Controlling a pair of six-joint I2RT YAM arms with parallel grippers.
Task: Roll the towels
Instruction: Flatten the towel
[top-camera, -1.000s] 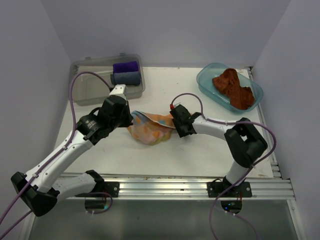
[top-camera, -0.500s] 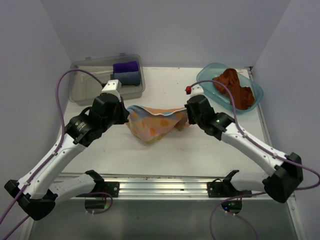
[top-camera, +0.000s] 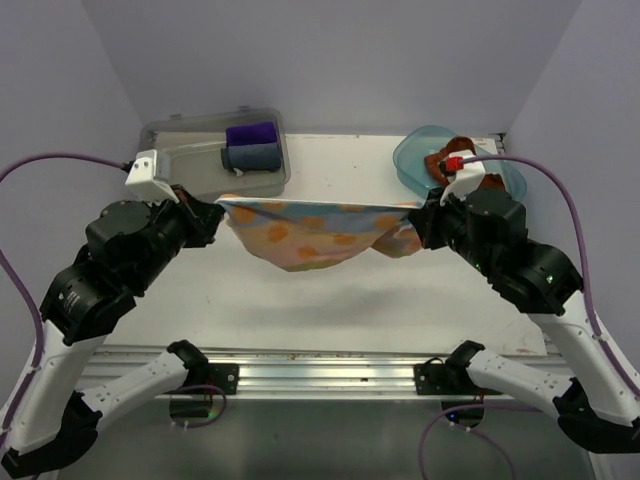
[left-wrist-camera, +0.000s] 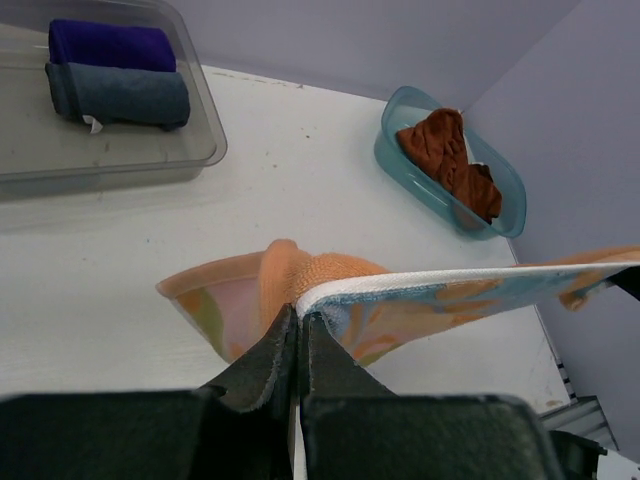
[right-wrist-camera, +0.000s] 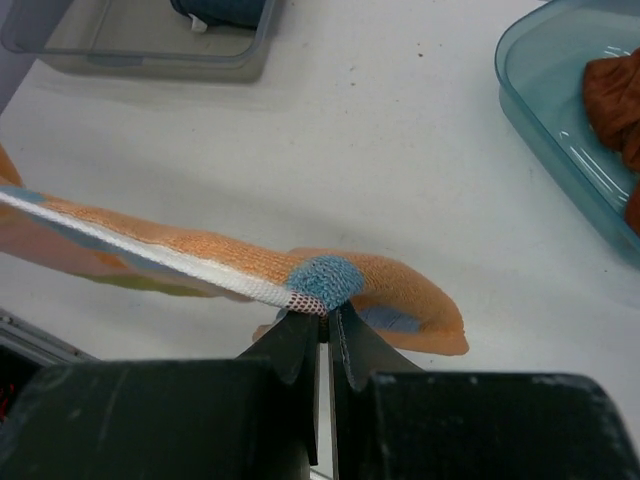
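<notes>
- Left gripper (top-camera: 216, 207): jaws pinched tight on 1 top corner of the patterned towel (top-camera: 320, 232).
- Right gripper (top-camera: 421, 214): also clamped, on the opposite corner; wrist view shows the white hem caught between its fingertips.
- Change over the last second: the towel was already partly lifted by the left gripper, with the right jaws partly open at its edge. Those jaws have since snapped closed, and both arms have risen and swung apart.
- Now: the towel hangs between the 2 grippers, top hem drawn into a straight line, body sagging toward the near side. Lowest fold may brush the table; the overhead view does not settle it.
- Reading: this is the spread-out step. Cloth still needs laying flat; no rolling begun.
- Far right: rust towel (left-wrist-camera: 445, 165) crumpled in the teal tub (left-wrist-camera: 400, 172), untouched, so 2 towels remain to roll.
- Far left: clear bin (top-camera: 180, 178) holding a purple roll (top-camera: 250, 133) and a grey-blue roll (top-camera: 252, 156).
</notes>
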